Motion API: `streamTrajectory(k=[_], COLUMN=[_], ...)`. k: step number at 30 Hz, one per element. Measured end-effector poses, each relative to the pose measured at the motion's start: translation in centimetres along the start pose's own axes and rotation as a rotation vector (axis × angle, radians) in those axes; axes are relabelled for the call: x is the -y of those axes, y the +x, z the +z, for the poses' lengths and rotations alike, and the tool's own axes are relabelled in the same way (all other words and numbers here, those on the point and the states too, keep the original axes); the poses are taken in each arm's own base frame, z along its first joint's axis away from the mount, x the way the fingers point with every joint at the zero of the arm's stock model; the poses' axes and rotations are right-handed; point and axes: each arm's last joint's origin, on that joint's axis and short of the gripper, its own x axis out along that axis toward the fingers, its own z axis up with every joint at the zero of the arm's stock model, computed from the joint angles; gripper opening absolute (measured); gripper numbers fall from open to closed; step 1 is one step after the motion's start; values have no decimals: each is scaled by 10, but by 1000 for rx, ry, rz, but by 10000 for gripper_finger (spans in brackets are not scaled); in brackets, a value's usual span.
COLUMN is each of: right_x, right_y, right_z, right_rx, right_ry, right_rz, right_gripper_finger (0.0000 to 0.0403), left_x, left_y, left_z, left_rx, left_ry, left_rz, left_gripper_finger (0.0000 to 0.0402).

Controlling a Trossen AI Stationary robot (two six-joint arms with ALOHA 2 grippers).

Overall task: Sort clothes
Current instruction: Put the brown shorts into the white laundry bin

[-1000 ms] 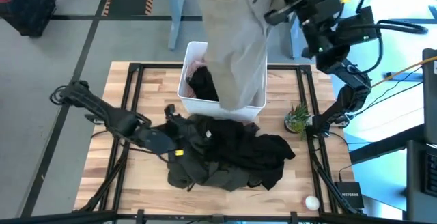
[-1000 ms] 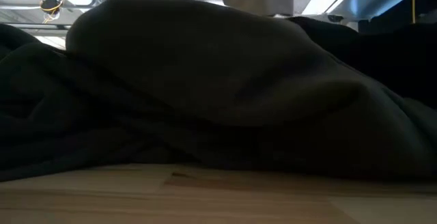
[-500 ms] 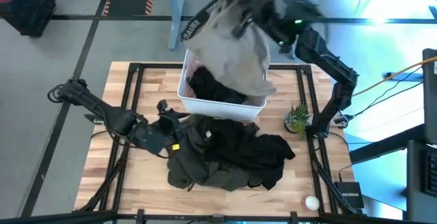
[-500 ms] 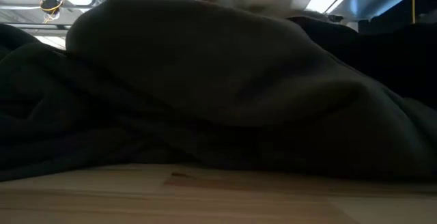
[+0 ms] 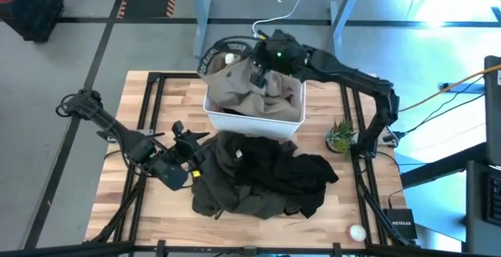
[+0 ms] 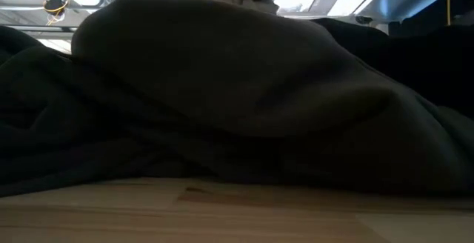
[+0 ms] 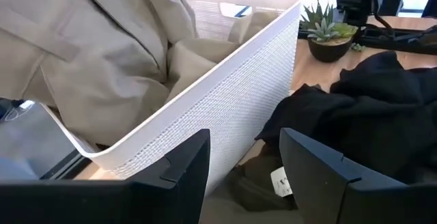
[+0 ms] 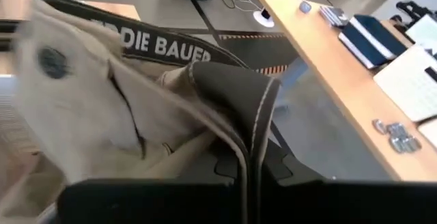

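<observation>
A: Right end effector [image 5: 262, 59]: over the far part of the white bin [image 5: 291, 119], fingers pinched on a fold of the khaki garment [image 5: 246, 92]. Right wrist view confirms tan cloth clamped between them, black lettered waistband [image 8: 157, 45] just beyond.

B: Garment location?

A: Heaped in the bin, spilling over its far-left rim; waistband hangs outside that edge.

B: Left end effector [image 5: 185, 138]?

A: High over the counter [image 5: 149, 108], near the bin's front-left corner. Fingers [image 7: 179, 176] parted, holding nothing. Bin wall directly ahead in the left wrist view.

B: Remaining clothes?

A: Pile of black garments [image 5: 282, 171] and a dark olive-grey garment [image 5: 227, 194] on the counter, touching the bin's near wall, just beside the left end effector. Low view filled by dark cloth.

B: Open room?

A: Bare wood along the counter's left side and near-right corner. A small potted plant [image 5: 340, 135] stands right of the bin, a small white ball [image 5: 357, 231] by the near-right edge.
</observation>
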Motion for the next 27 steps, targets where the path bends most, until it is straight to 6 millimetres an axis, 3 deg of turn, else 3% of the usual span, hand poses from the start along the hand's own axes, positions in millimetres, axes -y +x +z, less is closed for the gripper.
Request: streamTrajectory(k=[8, 12, 16, 21, 27], right_x=[-23, -26, -23, -13, 2], right_y=[41, 51, 56, 48, 15], right_z=[-36, -50, -59, -45, -2], right_rx=[32, -20, -75, -49, 58], right_ry=[117, 201, 214, 186, 148], right_rz=[17, -24, -97, -169, -192], right_gripper_finger=[15, 20, 51, 127, 221], left_x=[0, 0, 0, -1, 0], left_y=[0, 0, 1, 2, 2], left_z=[0, 0, 1, 1, 0], left_rx=[1, 1, 1, 0, -1], left_ry=[-6, -21, -28, -31, -33], left_rz=[-1, -1, 4, 6, 7], left_gripper_finger=[172, 172, 172, 172, 172])
